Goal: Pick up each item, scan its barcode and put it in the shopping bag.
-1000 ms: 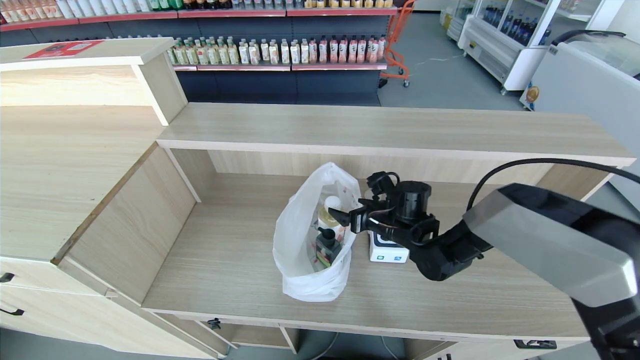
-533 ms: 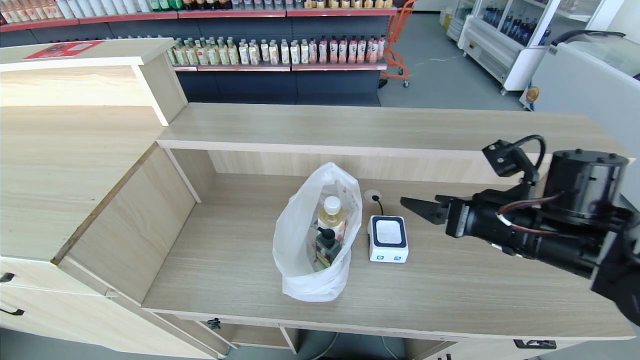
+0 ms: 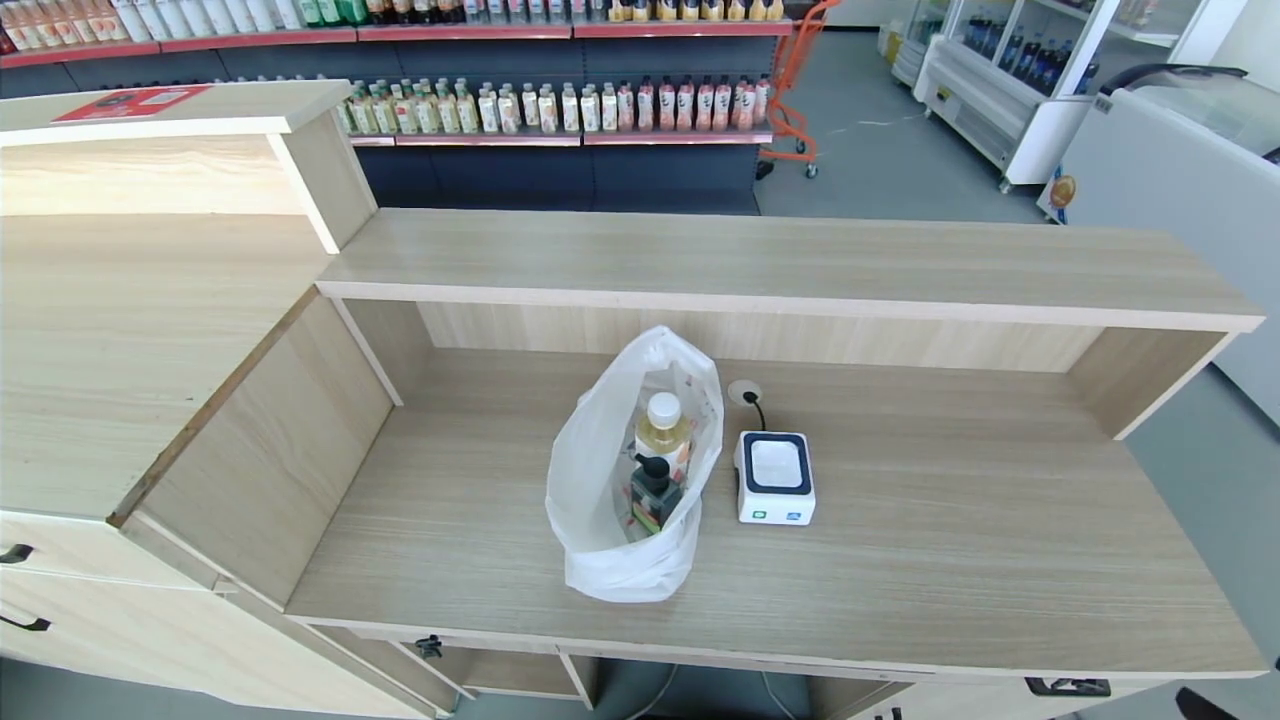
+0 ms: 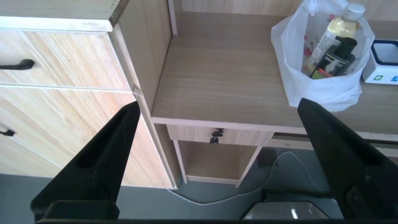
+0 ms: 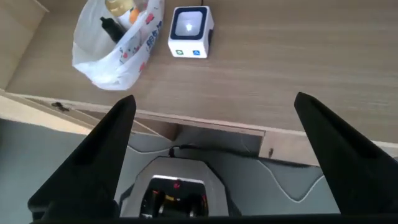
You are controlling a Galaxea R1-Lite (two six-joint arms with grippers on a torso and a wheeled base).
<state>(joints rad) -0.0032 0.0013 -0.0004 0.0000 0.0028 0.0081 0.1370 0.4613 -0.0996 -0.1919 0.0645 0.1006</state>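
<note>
Two items stand inside the white shopping bag (image 3: 600,470), which sits open-mouthed on the lower counter (image 3: 950,560), a little left of its middle. One is a bottle (image 3: 663,428) of pale yellow liquid with a white cap, upright at the far side of the bag. The other is a dark pump bottle (image 3: 655,488), just in front of it and touching it. Red print shows on the bag's right side, probably on the plastic itself. Just right of the bag, close but apart from it, the white barcode scanner (image 3: 775,477) lies flat with its window facing up. Its black cable (image 3: 756,410) runs to a round port in the counter behind it.

The left gripper (image 4: 214,162) hangs off the near edge of the counter, higher than its top, beside the pale wooden cabinet (image 4: 56,112) with black drawer handles. Its jaws are spread wide and hold nothing. The right gripper (image 5: 214,158) hangs off the near edge as well, on the scanner's side, with jaws equally wide and empty. From there the bag (image 5: 115,59) and scanner (image 5: 189,31) lie well beyond it. Rows of drinks line the store shelves (image 3: 560,105) far behind the counter.
</note>
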